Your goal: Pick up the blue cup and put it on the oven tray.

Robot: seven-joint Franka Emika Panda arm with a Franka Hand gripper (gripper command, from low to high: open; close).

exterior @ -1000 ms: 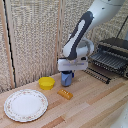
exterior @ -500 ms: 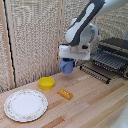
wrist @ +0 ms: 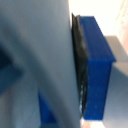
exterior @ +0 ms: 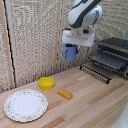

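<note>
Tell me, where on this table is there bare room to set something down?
Bare wood stretches between the small orange block and the oven tray, and along the near edge. It is crowded at the exterior view's left, where the white plate, yellow bowl and block cluster. The gripper holds the blue cup aloft.

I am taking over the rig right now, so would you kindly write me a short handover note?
Tool: shut on the blue cup, held in the air above the table.
Oven tray: sticks out of the toaster oven at the exterior view's right, nothing on it.
Done: cup picked up.
Left: carry it over the tray, set it down, release.
Yellow bowl and plate sit on the table.
</note>
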